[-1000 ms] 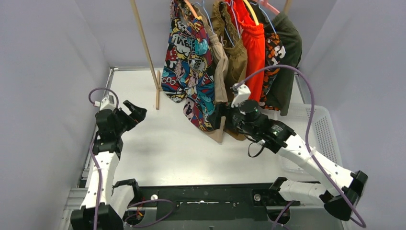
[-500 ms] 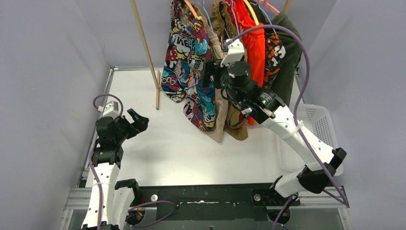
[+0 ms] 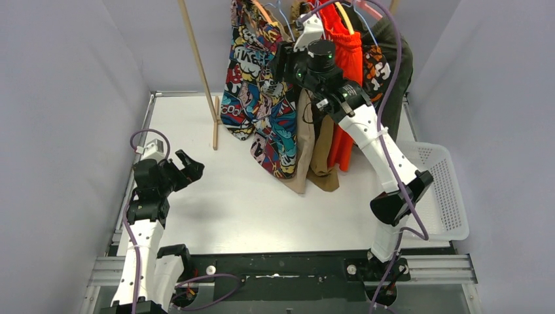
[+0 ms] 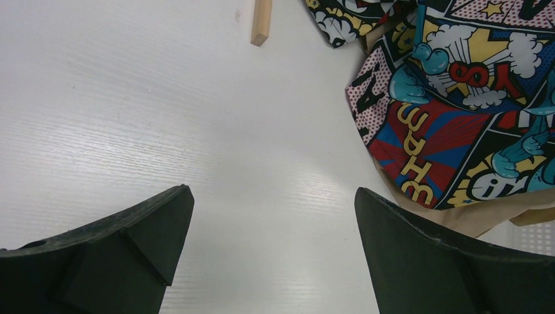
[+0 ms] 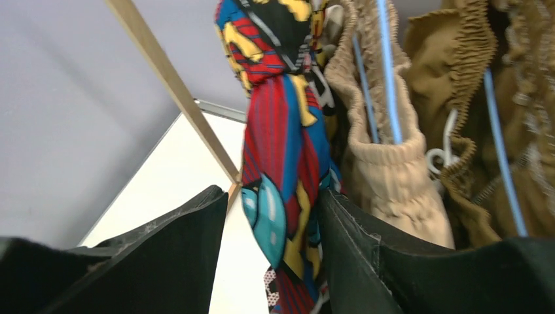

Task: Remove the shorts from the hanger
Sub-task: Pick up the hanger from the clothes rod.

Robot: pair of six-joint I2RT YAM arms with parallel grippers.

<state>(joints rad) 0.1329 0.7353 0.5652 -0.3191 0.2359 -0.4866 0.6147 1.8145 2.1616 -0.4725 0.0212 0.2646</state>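
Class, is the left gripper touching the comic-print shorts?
Apart. The top view shows a stretch of bare white table between the open left gripper and the comic-print shorts.
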